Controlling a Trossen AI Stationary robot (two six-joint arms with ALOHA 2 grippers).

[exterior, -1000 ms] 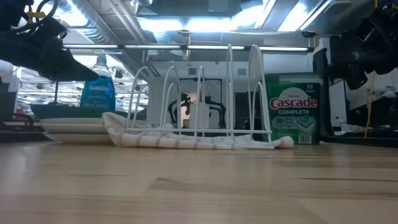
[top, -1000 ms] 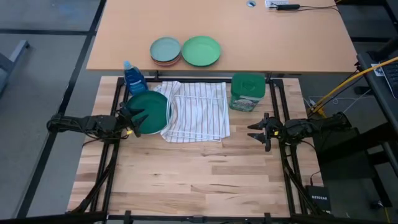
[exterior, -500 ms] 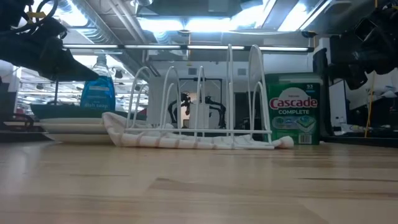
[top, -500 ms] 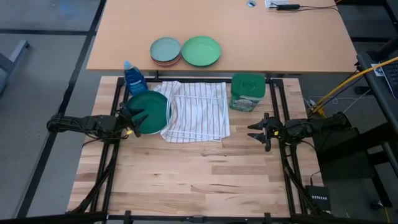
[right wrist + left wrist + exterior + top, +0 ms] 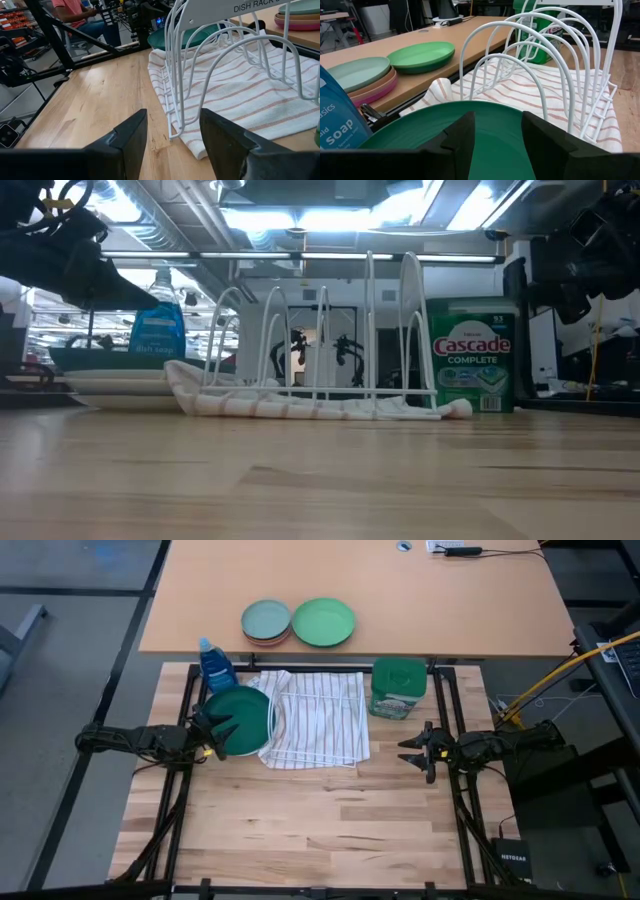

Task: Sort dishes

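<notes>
A dark green plate (image 5: 243, 712) tops a stack at the table's left, beside the white wire dish rack (image 5: 318, 710). White plates (image 5: 110, 385) show under it in the low view; a dark blue plate is hidden. My left gripper (image 5: 224, 727) is open and hovers over the green plate's near-left part (image 5: 495, 150), above it in the low view (image 5: 85, 270). My right gripper (image 5: 408, 751) is open and empty, right of the rack, pointing at it (image 5: 172, 135).
The rack stands on a striped towel (image 5: 320, 735). A blue soap bottle (image 5: 215, 665) stands behind the stack, and a green Cascade box (image 5: 398, 688) to the rack's right. A grey-teal plate (image 5: 265, 620) and a light-green plate (image 5: 323, 621) lie on the far table. The near half of the table is bare wood (image 5: 320, 820).
</notes>
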